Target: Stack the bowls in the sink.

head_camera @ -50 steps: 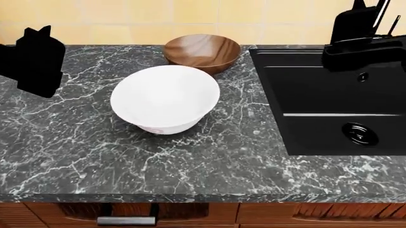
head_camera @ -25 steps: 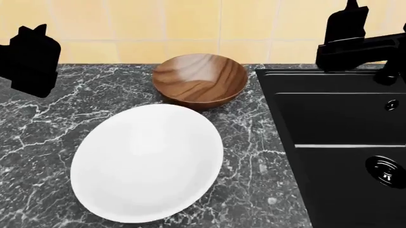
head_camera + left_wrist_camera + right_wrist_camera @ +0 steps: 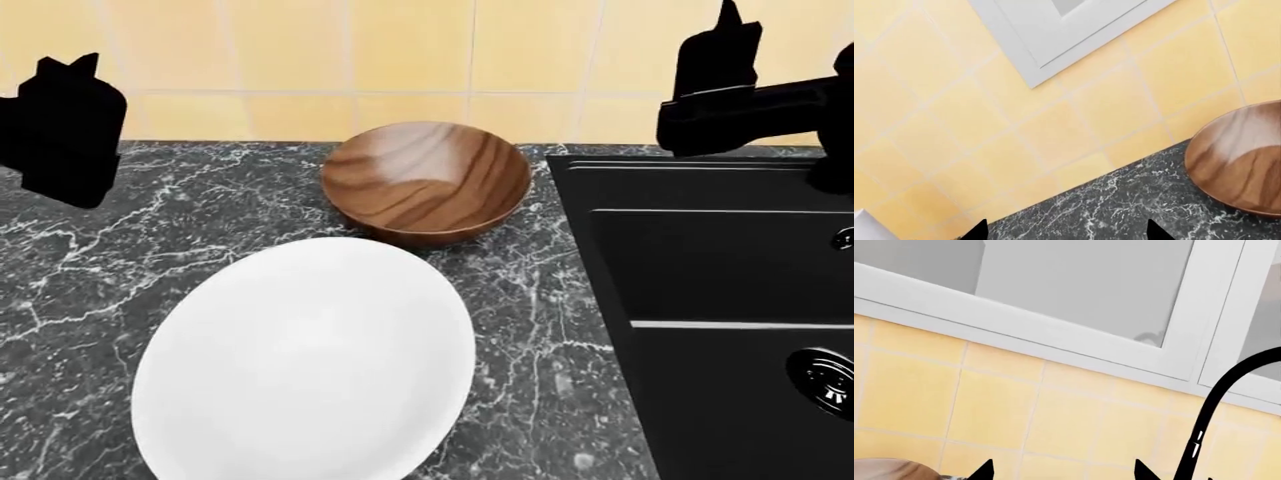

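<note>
The white bowl (image 3: pixel 304 365) sits upright on the marble counter, near in the head view. Just behind it stands the brown wood-grain bowl (image 3: pixel 424 182), also at the edge of the left wrist view (image 3: pixel 1241 160). The black sink (image 3: pixel 721 290) lies to their right, with nothing showing in it. My left gripper (image 3: pixel 64 115) hangs high over the counter's left part, well left of both bowls. Its tips (image 3: pixel 1067 232) stand wide apart with nothing between them. My right gripper (image 3: pixel 727 75) hovers above the sink's back rim. It is open too (image 3: pixel 1062 471) and faces the tiled wall.
A yellow tiled wall (image 3: pixel 400 60) closes the counter's back edge, with a white window frame (image 3: pixel 1074 345) above it. The black faucet (image 3: pixel 1214 405) rises beside my right gripper. The sink's drain (image 3: pixel 825 378) is at the right.
The head view has moved in closer and lower, so both bowls look larger and the sink slides right. Bowls keep their places; the grippers have moved along with the view.
</note>
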`<state>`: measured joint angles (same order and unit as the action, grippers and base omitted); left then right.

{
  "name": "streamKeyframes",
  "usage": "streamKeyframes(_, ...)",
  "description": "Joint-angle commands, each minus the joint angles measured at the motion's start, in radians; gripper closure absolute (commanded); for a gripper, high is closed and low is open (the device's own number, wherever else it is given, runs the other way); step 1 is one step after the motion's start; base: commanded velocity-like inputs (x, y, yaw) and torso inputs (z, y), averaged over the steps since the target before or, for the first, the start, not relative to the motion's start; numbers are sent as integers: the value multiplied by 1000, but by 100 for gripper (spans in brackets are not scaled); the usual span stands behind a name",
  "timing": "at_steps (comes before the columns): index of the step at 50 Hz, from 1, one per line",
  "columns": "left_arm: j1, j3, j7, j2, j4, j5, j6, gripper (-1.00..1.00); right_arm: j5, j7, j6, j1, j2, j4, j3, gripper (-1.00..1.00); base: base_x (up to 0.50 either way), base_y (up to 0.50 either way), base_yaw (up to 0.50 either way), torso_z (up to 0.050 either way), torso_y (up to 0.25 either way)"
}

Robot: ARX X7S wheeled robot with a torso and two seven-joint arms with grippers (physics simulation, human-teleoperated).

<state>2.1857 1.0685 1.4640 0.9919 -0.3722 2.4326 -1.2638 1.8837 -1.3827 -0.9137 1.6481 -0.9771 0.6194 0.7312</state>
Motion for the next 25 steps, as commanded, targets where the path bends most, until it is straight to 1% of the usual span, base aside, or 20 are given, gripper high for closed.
streamKeyframes(1, 7, 13, -2, 19, -14, 19, 11, -100, 17, -34, -2, 0, 5, -10, 21, -100, 0, 0, 0, 0, 0)
streamKeyframes(6, 15, 28, 13, 36, -12, 52, 35, -100, 21, -47, -8, 2, 9, -20, 34, -100, 0, 0, 0, 0, 0)
streamKeyframes(13, -21, 9, -15, 60, -1, 133, 182, -100, 29, -60, -1, -5, 6, -29, 41, -100, 0, 0, 0, 0, 0)
streamKeyframes(17, -30, 34, -9, 61, 18, 227, 241, -100, 32, -62, 1, -8, 7, -32, 46, -100, 0, 0, 0, 0, 0)
streamKeyframes(25, -21, 116, 28, 59, 38, 384, 228, -100, 23, -56, 0, -14, 10, -31, 54, -100, 0, 0, 0, 0, 0)
